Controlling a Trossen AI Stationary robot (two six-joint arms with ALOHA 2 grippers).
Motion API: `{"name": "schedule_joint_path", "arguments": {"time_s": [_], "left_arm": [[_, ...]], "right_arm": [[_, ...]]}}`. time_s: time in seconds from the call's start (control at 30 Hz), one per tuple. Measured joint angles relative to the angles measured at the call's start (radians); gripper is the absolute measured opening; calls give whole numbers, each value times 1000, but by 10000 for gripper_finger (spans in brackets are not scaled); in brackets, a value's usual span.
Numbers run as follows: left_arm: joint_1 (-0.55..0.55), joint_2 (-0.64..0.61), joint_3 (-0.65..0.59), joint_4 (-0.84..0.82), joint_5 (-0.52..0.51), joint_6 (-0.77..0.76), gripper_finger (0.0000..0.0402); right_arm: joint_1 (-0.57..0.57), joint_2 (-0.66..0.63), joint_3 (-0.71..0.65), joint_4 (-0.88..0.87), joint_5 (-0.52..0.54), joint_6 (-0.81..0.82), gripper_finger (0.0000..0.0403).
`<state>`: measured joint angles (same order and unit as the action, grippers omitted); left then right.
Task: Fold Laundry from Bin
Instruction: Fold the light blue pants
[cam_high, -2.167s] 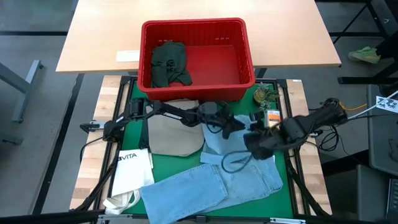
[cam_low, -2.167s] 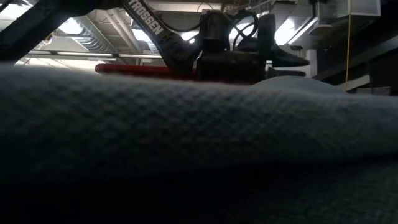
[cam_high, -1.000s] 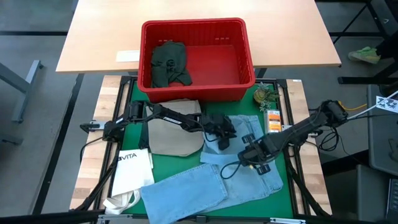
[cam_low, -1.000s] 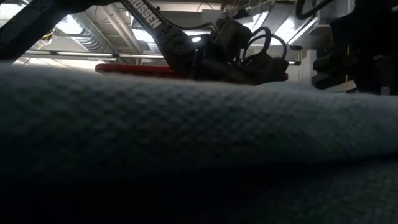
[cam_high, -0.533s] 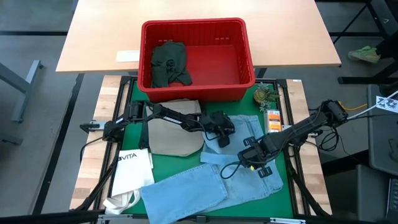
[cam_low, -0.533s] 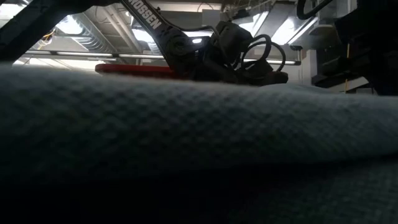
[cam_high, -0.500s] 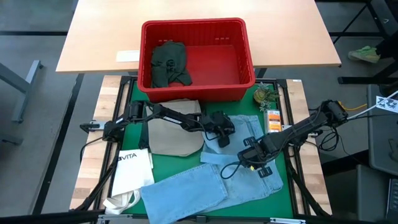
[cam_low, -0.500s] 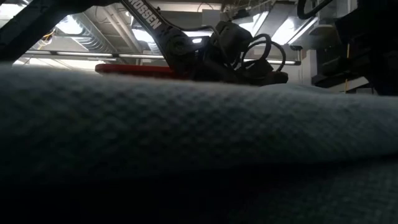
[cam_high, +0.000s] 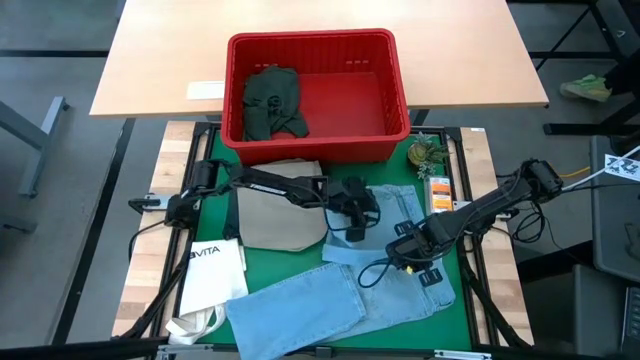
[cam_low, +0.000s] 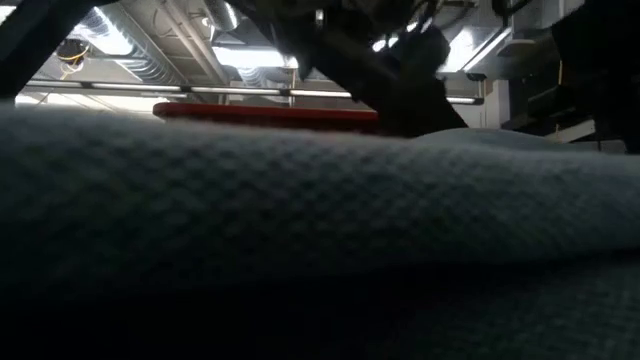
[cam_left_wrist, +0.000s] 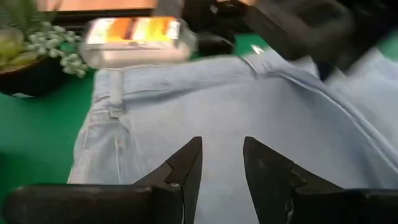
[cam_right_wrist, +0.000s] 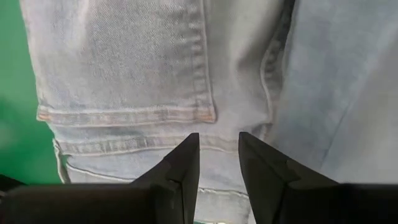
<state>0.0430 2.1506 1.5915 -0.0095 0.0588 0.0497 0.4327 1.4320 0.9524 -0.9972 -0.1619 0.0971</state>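
Nearest us, the light blue jeans (cam_high: 345, 290) are lying spread on the green mat (cam_high: 285, 265). We are hovering the right gripper (cam_high: 402, 252) over their leg hems, its fingers parted with nothing between them. Just beyond, the left gripper (cam_high: 352, 222) is hanging over the waistband, likewise parted and empty. For a clean fold we are judging that both should pinch matching waistband corners and lift evenly. Farther off, the red bin (cam_high: 400, 90) is holding a dark green piece (cam_high: 270, 102).
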Motion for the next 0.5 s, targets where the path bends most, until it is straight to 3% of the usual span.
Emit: {"name": "schedule_joint_path", "arguments": {"time_s": [0.27, 0.5], "left_arm": [[-69, -97, 29, -307, 11, 92, 113], [-129, -124, 31, -486, 12, -27, 113]], "right_arm": [[0, -94, 22, 14, 136, -16, 113], [-1, -100, 24, 141, 338, -28, 113]]}}
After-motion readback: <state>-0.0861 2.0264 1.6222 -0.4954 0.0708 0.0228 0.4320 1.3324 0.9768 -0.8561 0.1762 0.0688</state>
